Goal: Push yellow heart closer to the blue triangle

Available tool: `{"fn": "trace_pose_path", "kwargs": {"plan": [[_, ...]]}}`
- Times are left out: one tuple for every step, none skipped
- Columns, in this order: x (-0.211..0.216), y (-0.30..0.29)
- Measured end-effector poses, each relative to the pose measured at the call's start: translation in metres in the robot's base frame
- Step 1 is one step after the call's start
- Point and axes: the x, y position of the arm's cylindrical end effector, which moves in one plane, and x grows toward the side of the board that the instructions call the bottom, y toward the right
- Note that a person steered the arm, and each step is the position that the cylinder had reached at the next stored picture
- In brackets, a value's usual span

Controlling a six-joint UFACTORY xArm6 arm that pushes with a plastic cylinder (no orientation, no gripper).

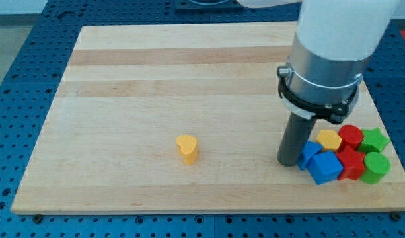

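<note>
Near the view's bottom right, our rod comes down from the big white-and-grey arm body (331,59), and my tip (289,162) sits on the wooden board (123,86), just at the left edge of a tight cluster of blocks. We carry no gripper, so nothing is spread or pinched; the rod just stands upright on the wood.

Yellow heart (187,148) is alone, near the board's bottom edge, a bit left of centre and well apart from the tip and from the cluster. Nothing lies btw it and the rod.

Blue triangle (308,154) is right beside the tip on its right; the rod partly hides it, so contact is prob. there but we can't say for sure. Just below-right of it sits a blue cube (326,167), touching it.

Rest of the cluster, all packed close:
- yellow-orange block (330,139), looks hexagonal, above the blue cube
- red cylinder (351,136) to its right
- second red block (351,163) below that, shape unclear
- green star (374,140) at the far right, top
- green cylinder (376,166) at the far right, bottom, near the board's edge

Board rests on a blue perforated table (17,99).
</note>
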Motion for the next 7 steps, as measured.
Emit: {"fn": "trace_pose_path", "kwargs": {"plan": [[0.001,-0.003],[0.001,-0.049],[0.007,-0.084],[0.014,-0.086],[0.045,-0.105],[0.023,-0.128],[-0.009,-0.147]]}}
